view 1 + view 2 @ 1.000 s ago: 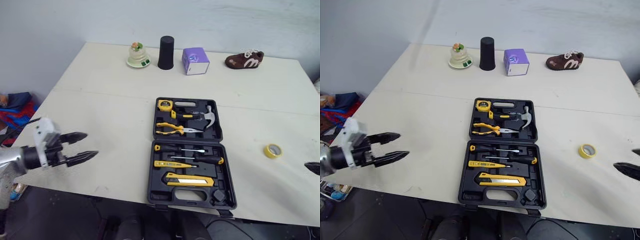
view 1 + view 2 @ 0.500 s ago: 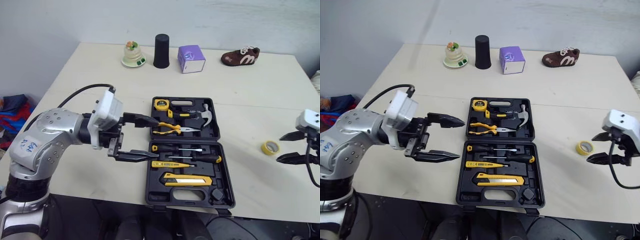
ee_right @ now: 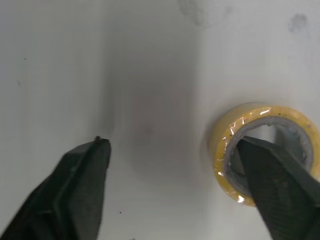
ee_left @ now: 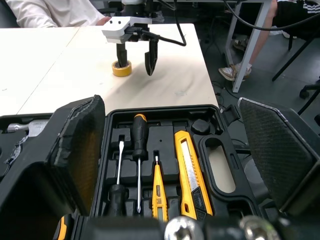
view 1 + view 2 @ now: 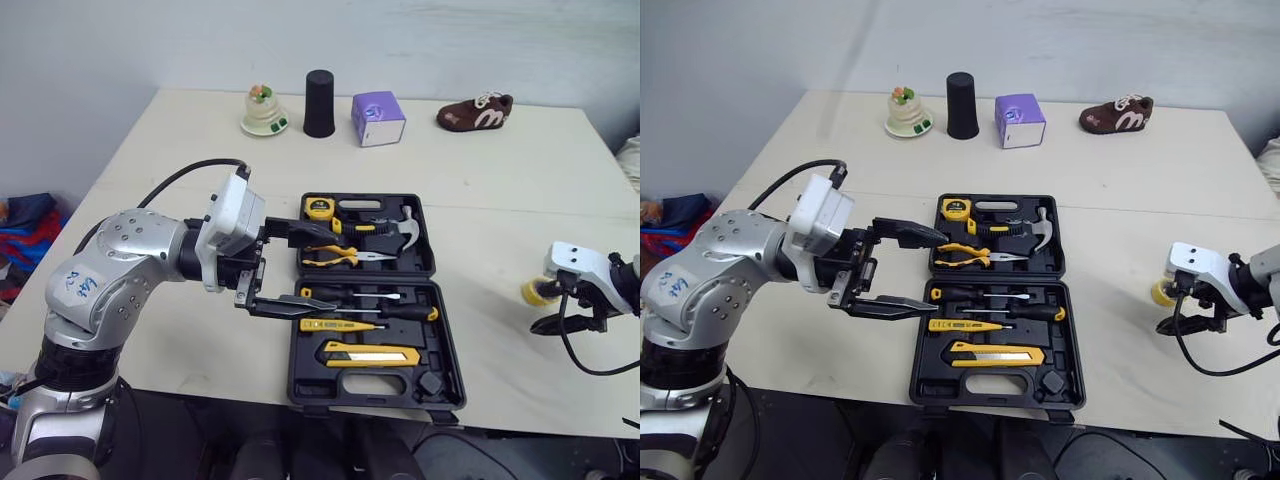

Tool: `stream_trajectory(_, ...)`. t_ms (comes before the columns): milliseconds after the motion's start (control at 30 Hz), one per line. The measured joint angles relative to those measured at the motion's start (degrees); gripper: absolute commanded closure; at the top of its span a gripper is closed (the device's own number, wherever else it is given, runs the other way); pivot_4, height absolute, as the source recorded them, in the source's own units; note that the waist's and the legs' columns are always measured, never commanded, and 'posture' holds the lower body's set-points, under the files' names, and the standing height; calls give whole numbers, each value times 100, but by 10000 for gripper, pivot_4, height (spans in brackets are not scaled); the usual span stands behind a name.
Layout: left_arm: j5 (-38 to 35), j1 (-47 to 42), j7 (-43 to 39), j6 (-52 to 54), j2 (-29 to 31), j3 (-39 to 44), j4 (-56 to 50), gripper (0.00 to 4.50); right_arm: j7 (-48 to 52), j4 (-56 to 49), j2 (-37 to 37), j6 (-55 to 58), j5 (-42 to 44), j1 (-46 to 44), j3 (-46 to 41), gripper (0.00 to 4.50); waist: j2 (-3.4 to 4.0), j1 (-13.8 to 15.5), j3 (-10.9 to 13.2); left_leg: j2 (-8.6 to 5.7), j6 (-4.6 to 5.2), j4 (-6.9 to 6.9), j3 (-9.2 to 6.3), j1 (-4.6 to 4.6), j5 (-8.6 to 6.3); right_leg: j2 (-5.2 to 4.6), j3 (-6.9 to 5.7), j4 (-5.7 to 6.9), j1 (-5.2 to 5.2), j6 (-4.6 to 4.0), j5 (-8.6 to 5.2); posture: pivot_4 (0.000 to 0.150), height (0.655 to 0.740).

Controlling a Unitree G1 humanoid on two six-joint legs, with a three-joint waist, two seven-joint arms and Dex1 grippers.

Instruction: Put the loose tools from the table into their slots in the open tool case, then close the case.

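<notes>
Presently, the yellow tape roll (image 5: 533, 292) was found flat on the bench (image 5: 200, 170), right of the tool case (image 5: 365, 279). The right hand (image 3: 172, 145), by far the nearer, was held open and empty above it, one finger (image 3: 280, 190) over its hole. The left hand (image 5: 315, 272) was open, empty, at the case.

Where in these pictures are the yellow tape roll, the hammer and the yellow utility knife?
tape roll (image 4: 121, 71): left wrist view, on its yellow outer wall.
hammer (image 5: 406, 222): left eye view, on its steel head.
utility knife (image 4: 191, 172): left wrist view, on the middle of its yellow body.
</notes>
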Motion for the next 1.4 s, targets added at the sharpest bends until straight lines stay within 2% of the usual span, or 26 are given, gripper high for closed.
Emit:
stream_trajectory(167, 71, 64, -18, -65, 11, -38, -1, 0, -150, 146, 32, -277, -26, -18, -62, 44715, -1, -61, 0, -2, 7, 1, 12, 6, 11, -1, 15, 3, 0, 9, 11, 1500, 7383)
stream_trajectory(267, 87, 113, -86, -78, 28, -47, -2, 0, -166, 90, 24, -389, 34, 113, -228, 44920, -5, -112, 3, -2, 7, 1, 15, 7, 11, -2, 18, 7, -1, 12, 13, 1500, 7383)
stream_trajectory(367, 211, 306, -246, -176, 173, -171, -6, 0, 65, -804, -56, -288, 506, 741, -602, 44920, -4, -131, 3, 2, 2, -7, 16, 9, 10, 4, 21, 13, -5, 12, 13, 1500, 7383)
stream_trajectory(500, 379, 585, -461, -310, 308, -360, -40, 0, 210, -3549, -254, 710, 1670, 2059, -1341, 44920, -4, -111, 4, 10, -11, -11, 7, 0, 10, 9, 18, 17, -16, 10, 10, 1500, 7383)
stream_trajectory(633, 564, 729, -618, -446, 432, -589, -153, 0, -70, -6074, -235, 1815, 2644, 2854, -1508, 44920, -32, -103, 20, 6, -7, -10, -1, 1, 6, 3, 13, 17, -12, 10, 11, 1500, 7383)
stream_trajectory(700, 656, 805, -666, -539, 453, -715, -247, 0, -246, -6755, -217, 2146, 2892, 3058, -1484, 44920, -50, -97, 31, -1, 3, -10, 0, -2, 2, -8, 12, 14, -11, 13, 14, 1500, 7383)
stream_trajectory(833, 780, 851, -710, -620, 456, -828, -254, 0, -587, -7216, -213, 2429, 3011, 3213, -1441, 44920, -92, -92, 46, -6, 23, -10, 1, -11, 3, -17, 10, -10, -7, 17, 26, 1500, 7383)
stream_trajectory(1133, 794, 841, -653, -618, 398, -829, -254, 0, -888, -7156, -51, 2396, 2761, 3216, -935, 44920, -99, -90, 49, -4, 28, -12, 1, -16, 0, -12, 9, -11, -13, 14, 24, 1500, 7383)
stream_trajectory(1333, 794, 840, -634, -613, 396, -830, -259, 0, -920, -7085, -94, 2271, 2598, 3410, -909, 44920, -102, -82, 51, -5, 30, -11, 2, -15, -1, -13, 10, -12, -11, 14, 24, 1500, 7383)
stream_trajectory(1400, 794, 838, -633, -612, 394, -830, -260, 0, -910, -7090, -165, 2270, 2602, 3484, -931, 36005, -102, -83, 51, -3, 34, -11, 1, -15, -3, -11, 9, -11, -11, 14, 24, 1500, 7383)
